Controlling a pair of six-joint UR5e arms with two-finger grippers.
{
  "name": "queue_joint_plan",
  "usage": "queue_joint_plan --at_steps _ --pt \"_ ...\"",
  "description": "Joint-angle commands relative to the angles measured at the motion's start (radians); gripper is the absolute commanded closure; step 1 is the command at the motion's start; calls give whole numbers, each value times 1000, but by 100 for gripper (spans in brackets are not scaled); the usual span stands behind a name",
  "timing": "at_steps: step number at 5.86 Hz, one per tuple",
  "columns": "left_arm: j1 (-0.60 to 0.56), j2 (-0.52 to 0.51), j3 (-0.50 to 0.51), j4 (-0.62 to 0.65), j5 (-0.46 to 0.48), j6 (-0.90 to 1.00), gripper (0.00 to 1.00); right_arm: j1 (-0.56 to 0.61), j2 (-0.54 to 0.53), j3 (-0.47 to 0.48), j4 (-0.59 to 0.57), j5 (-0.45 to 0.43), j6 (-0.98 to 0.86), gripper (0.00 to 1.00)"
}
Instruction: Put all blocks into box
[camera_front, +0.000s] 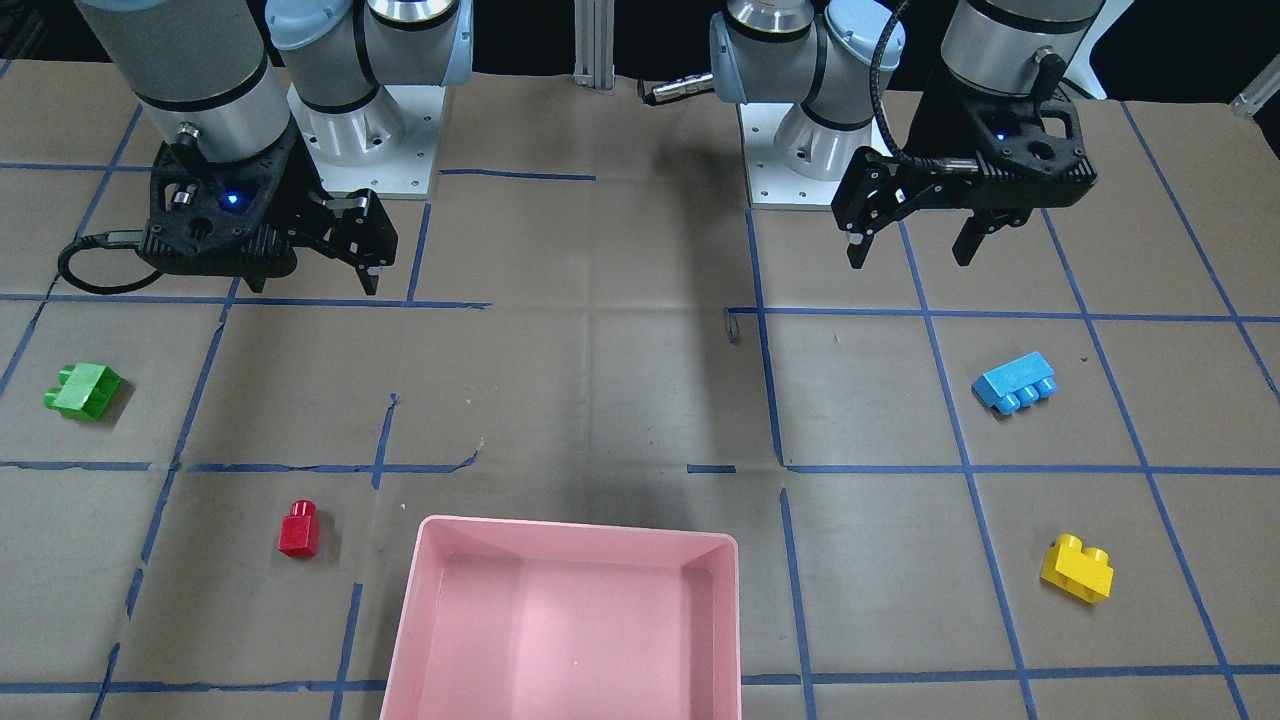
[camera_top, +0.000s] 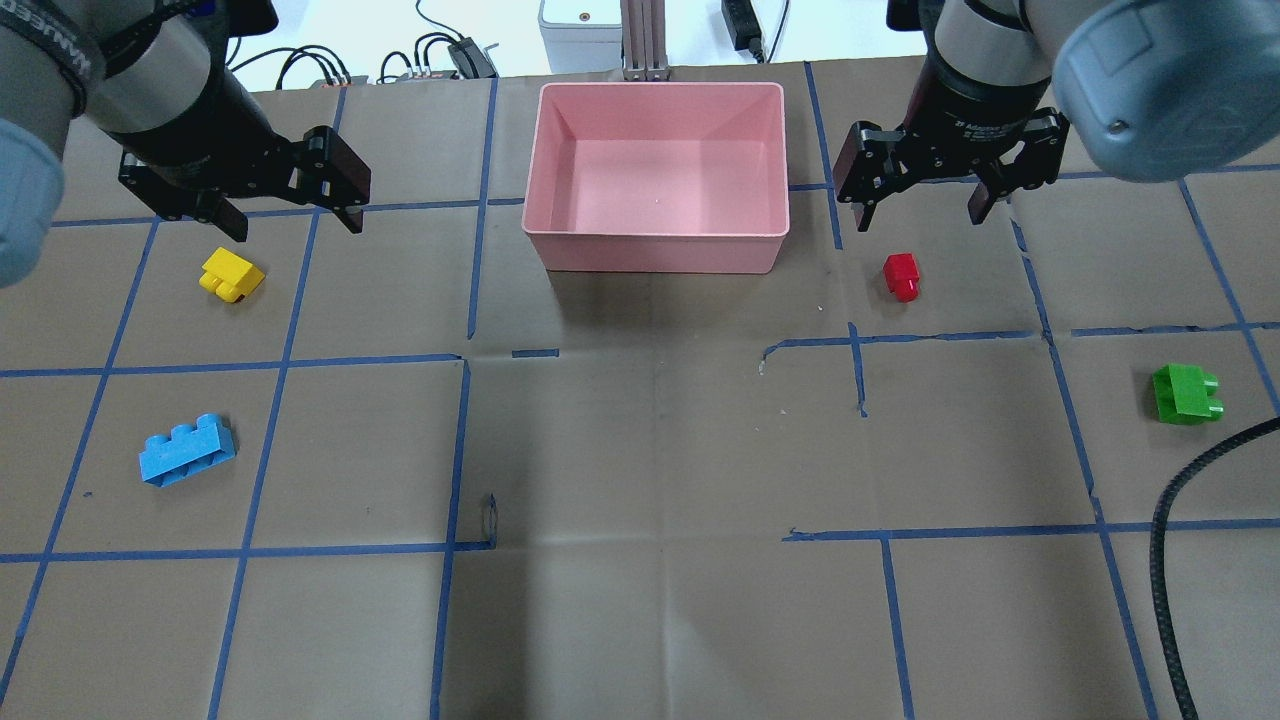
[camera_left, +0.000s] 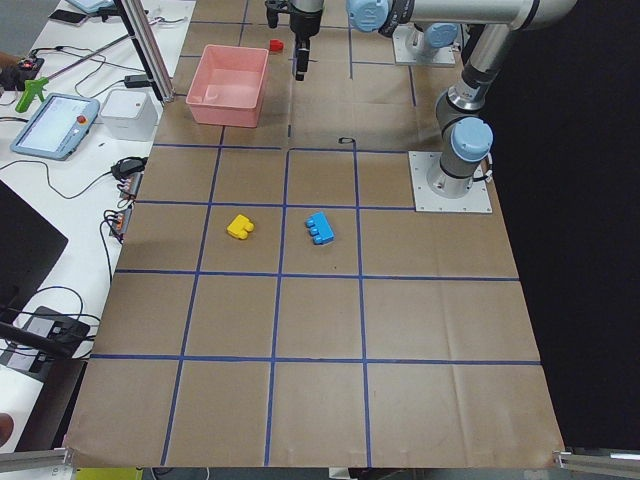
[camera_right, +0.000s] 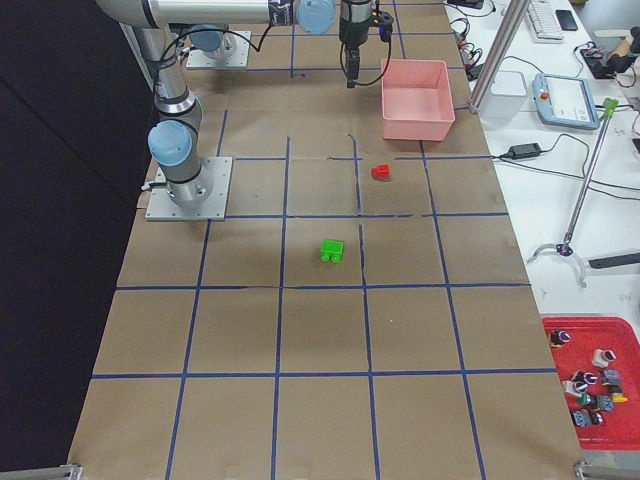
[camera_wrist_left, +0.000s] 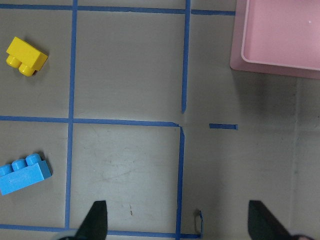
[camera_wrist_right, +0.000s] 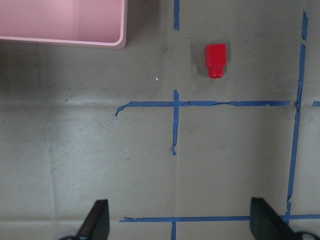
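The pink box (camera_top: 655, 240) stands empty at the far middle of the table. The yellow brick (camera_top: 232, 275) and the light-blue brick (camera_top: 186, 451) lie on the left; both show in the left wrist view, yellow (camera_wrist_left: 26, 56) and blue (camera_wrist_left: 22, 173). The red brick (camera_top: 901, 276) lies right of the box and shows in the right wrist view (camera_wrist_right: 215, 60). The green brick (camera_top: 1185, 394) lies far right. My left gripper (camera_top: 295, 225) hangs open and empty above the table right of the light-blue brick. My right gripper (camera_top: 920, 220) hangs open and empty short of the red brick.
Blue tape lines grid the brown table cover. A black cable (camera_top: 1190, 520) hangs in at the near right. The two arm bases (camera_front: 360, 130) stand at the robot's edge of the table. A tablet (camera_left: 55, 125) and other gear lie on the bench beyond the box.
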Motion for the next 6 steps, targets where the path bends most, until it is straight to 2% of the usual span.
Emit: queue_joint_plan --at_steps 1,3,4,6 --pt "0 0 0 -1 2 0 1 -2 2 -1 -1 0 0 0" --pt "12 0 0 -3 5 6 1 -2 0 0 -2 0 0 0" --pt "58 2 0 -12 4 54 1 -1 0 0 -2 0 0 0" --pt "238 17 -4 -39 2 313 1 -4 3 0 -5 0 -2 0"
